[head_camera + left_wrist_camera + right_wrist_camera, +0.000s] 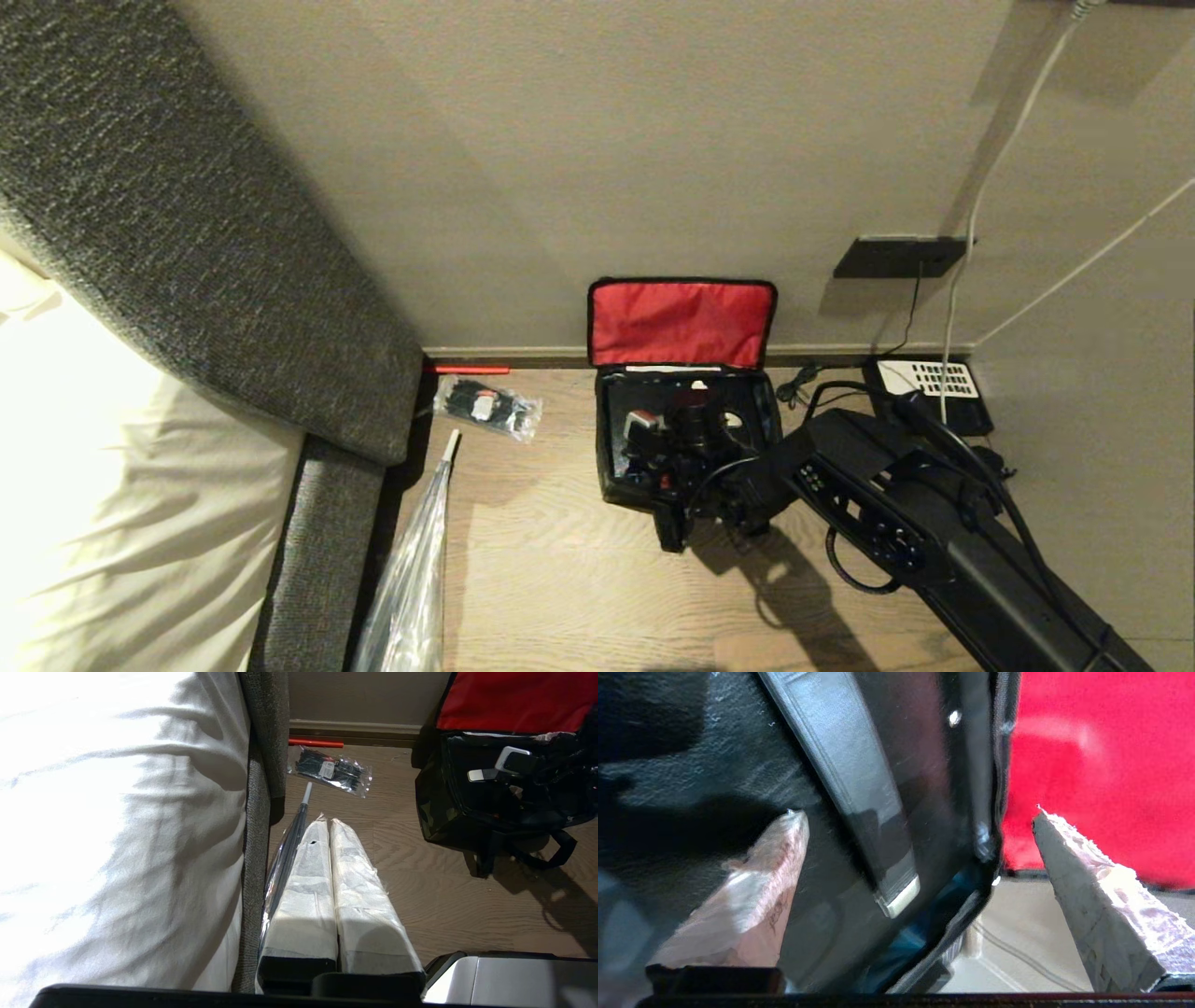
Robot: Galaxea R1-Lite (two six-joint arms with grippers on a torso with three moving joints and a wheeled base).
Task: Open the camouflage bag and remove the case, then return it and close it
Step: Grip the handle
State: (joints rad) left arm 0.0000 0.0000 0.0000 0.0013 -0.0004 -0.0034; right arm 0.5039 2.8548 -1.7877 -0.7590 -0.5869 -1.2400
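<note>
The camouflage bag [611,448] stands open on the wood floor against the wall, its red-lined lid [681,322] leaning back. From the right, my right gripper [691,425] reaches down into it. In the right wrist view that gripper [917,812] is open, its fingers wide apart. The black case [752,756] lies tilted between them, a grey band across it. One fingertip [791,826] is over the case and the other [1045,826] stands clear of its edge. The room's pale wall [1017,942] shows below. My left gripper [327,821] is shut and parked beside the bed.
A black telephone [934,387] with a white keypad sits right of the bag under a wall socket [896,257] with cables. A clear packet [487,406] of black items and a red rod [467,370] lie to its left. An umbrella in a plastic sleeve [415,569] leans by the grey bed frame [317,560].
</note>
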